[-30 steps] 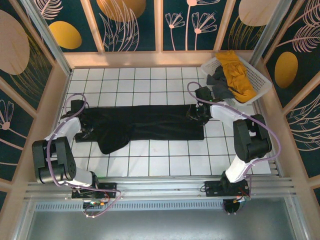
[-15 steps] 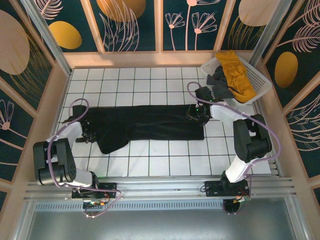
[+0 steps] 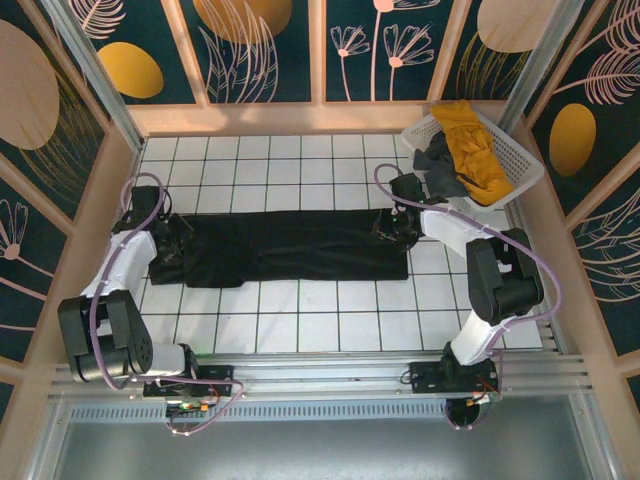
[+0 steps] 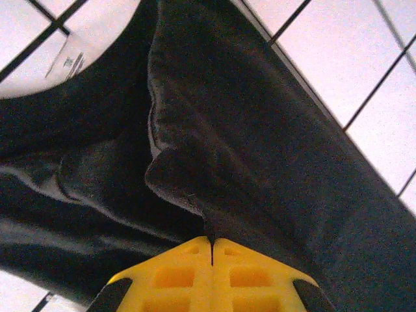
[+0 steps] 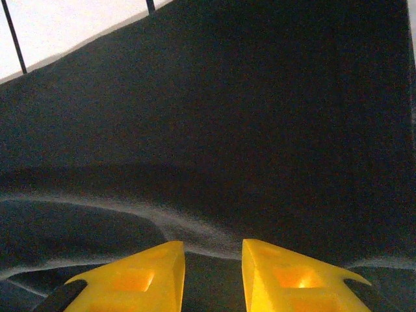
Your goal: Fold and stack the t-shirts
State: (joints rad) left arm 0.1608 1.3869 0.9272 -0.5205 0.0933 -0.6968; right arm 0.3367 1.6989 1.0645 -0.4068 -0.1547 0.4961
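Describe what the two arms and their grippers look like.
The left arm and right arm have white links, bulky black joints and looping lilac cables. The left gripper and right gripper carry yellow plastic fingers with recessed pockets.

The black t-shirt (image 3: 290, 245) lay flat on the white tiled floor (image 3: 300, 320), drawn out into one long, narrow band running left to right, its left end slightly bunched and thicker. Up close, that end showed a raised fold of cloth and a curved neck opening with a white label (image 4: 68, 62) inside. The mustard yellow t-shirt (image 3: 478, 148) and the dark grey t-shirt (image 3: 440, 172) sat crumpled together in the white basket (image 3: 522, 152) at the far right corner, the grey one spilling over its near-left edge.
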